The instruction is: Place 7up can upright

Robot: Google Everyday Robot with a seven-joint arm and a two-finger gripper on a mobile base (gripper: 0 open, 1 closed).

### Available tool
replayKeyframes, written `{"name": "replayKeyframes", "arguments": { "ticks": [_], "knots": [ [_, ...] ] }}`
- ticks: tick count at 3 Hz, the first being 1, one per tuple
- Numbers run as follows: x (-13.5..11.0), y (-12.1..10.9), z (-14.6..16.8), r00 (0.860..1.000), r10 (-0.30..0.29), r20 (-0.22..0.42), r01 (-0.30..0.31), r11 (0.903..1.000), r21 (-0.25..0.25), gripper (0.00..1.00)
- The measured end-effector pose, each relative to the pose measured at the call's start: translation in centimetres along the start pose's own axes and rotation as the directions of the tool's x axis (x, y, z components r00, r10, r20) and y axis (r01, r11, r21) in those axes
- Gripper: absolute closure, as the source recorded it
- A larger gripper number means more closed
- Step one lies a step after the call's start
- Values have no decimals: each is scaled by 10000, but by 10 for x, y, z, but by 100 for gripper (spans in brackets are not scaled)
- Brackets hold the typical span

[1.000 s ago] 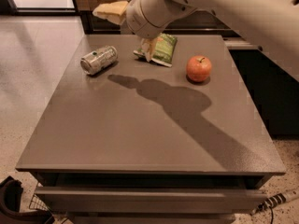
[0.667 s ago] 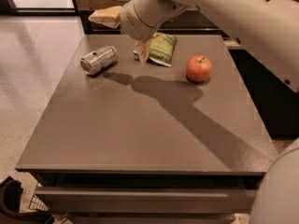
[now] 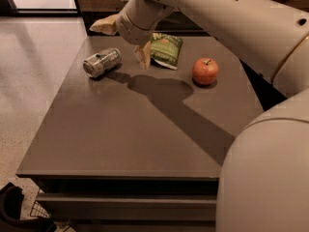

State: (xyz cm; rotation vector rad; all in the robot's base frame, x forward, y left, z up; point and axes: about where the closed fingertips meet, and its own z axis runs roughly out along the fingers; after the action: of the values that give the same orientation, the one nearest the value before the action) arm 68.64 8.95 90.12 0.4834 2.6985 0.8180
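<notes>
Camera view: a can lies on its side on the table, and the gripper hangs close by with nothing in it.
The 7up can (image 3: 101, 62) is silver with a little green on it. It lies tipped over near the far left corner of the table (image 3: 96, 144), with one round end turned to the front left. The gripper (image 3: 118, 47) is up over the far side of the table, just to the right of the can and not touching it. Its two tan fingers (image 3: 143, 57) are spread wide apart, one pointing left and one pointing down, and they hold nothing. A green chip bag (image 3: 166, 50) lies flat just past the lower finger. A red apple (image 3: 205, 70) sits to the right of the bag, apart from it. The big pale arm (image 3: 227, 18) comes in from the right, and its dark shadow (image 3: 169, 95) falls across the middle of the table.
</notes>
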Motion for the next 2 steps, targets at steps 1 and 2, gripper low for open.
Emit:
{"name": "replayKeyframes", "arguments": {
  "ticks": [1, 2],
  "knots": [
    [0, 0, 0, 10000, 0, 0, 0, 10000, 0, 0],
    [9, 8, 15, 9994, 198, 268, -187, 9990, -403, 0]
  ]
}}
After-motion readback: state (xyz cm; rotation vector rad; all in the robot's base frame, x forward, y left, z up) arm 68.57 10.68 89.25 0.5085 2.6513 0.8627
